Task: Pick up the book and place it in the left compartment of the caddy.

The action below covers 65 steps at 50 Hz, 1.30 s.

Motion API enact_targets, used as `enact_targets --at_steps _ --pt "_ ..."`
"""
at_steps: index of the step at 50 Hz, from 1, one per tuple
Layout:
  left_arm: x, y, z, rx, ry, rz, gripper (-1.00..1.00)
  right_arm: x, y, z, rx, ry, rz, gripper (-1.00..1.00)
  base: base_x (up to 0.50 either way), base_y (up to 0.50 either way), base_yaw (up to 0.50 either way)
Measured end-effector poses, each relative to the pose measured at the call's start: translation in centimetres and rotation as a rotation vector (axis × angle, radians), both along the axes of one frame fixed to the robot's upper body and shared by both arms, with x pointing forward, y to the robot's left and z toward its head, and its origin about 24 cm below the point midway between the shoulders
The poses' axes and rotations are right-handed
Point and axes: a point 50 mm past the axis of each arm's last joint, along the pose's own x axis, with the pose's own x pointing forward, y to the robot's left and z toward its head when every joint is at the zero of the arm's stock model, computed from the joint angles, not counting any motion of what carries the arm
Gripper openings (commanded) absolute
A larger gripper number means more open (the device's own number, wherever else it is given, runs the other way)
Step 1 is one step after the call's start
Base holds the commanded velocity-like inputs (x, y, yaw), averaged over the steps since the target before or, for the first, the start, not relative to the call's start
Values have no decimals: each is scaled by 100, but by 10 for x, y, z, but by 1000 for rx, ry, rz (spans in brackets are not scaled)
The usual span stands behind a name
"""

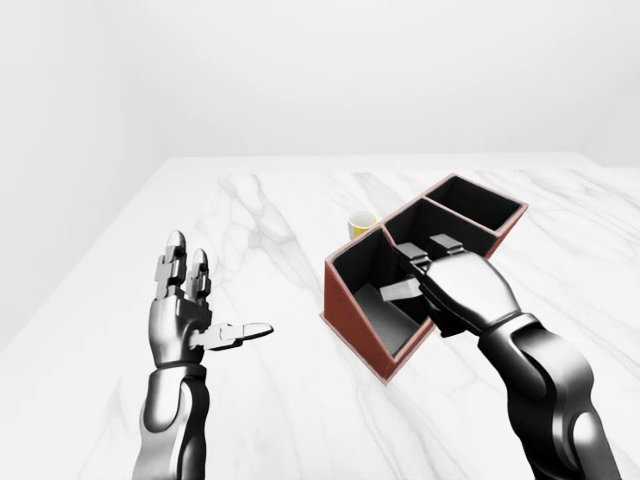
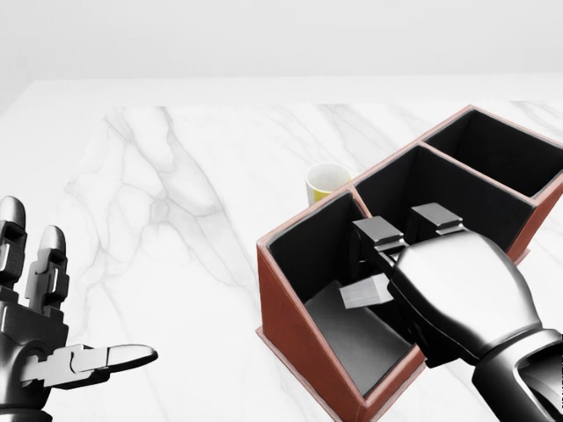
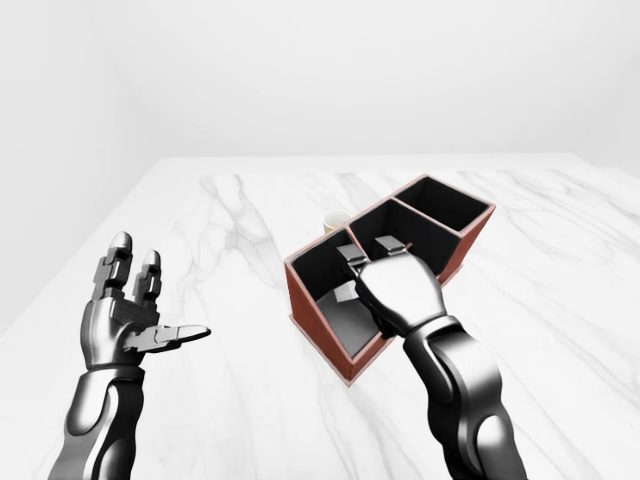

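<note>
The red-brown caddy (image 2: 295, 347) has three dark compartments and stands on the right of the head view. The book (image 2: 345, 336), a dark grey slab, leans tilted inside the caddy's left compartment. My right hand (image 2: 374, 262) hovers over that compartment and the divider beside it. Its fingers (image 2: 378, 232) are spread and its thumb (image 2: 363, 292) hangs just above the book, closed on nothing. My left hand (image 1: 205, 300) is held up open at the left, far from the caddy, palm turned inward. The right hand hides the book's far end.
A yellow cup (image 2: 327, 182) stands on the white marble table (image 2: 176, 193) just beyond the caddy's left compartment. The middle (image 2: 457, 189) and right (image 2: 506, 149) compartments look dark inside. The table's far edge meets a plain white wall.
</note>
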Motion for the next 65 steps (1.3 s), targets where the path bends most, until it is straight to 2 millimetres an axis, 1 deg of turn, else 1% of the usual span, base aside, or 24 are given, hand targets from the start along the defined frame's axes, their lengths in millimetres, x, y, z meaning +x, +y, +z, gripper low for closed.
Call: enact_targets --at_steps 23,44,55,65 --pt "0 1 3 0 -13 5 100 5 2 -9 8 28 -34 -100 0 0 0" --pt "0 1 4 -2 -18 7 100 11 16 -7 -66 20 46 -100 0 0 0" --pt "0 1 3 -3 -15 8 100 18 16 -9 -71 36 35 -100 0 0 0" --pt "0 2 7 -2 -30 11 100 24 12 -16 -57 62 -13 -100 0 0 0"
